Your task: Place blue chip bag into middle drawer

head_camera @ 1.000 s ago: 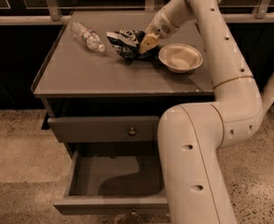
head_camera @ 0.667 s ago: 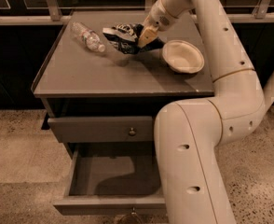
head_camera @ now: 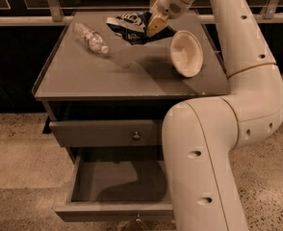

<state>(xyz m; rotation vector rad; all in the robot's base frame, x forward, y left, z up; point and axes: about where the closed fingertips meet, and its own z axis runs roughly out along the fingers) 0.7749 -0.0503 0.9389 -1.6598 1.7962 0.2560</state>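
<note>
The blue chip bag (head_camera: 132,27), crumpled dark-blue foil with white lettering, hangs in the air above the back of the grey cabinet top (head_camera: 98,76). My gripper (head_camera: 151,27) is shut on the bag's right side, with its tan fingers (head_camera: 154,25) over the foil. The middle drawer (head_camera: 117,182) stands pulled open below, far under the bag and nearer the camera; its inside is bare. My white arm covers the drawer's right part.
A clear plastic water bottle (head_camera: 90,37) lies on the cabinet top at the back left. A white bowl (head_camera: 186,53) stands at the right. The top drawer (head_camera: 105,133) with a small knob is shut. Speckled floor surrounds the cabinet.
The gripper has lifted the chip bag off the cabinet top, and the bag now hangs above it. The view has not shifted, so the cabinet shows at the same size and place.
</note>
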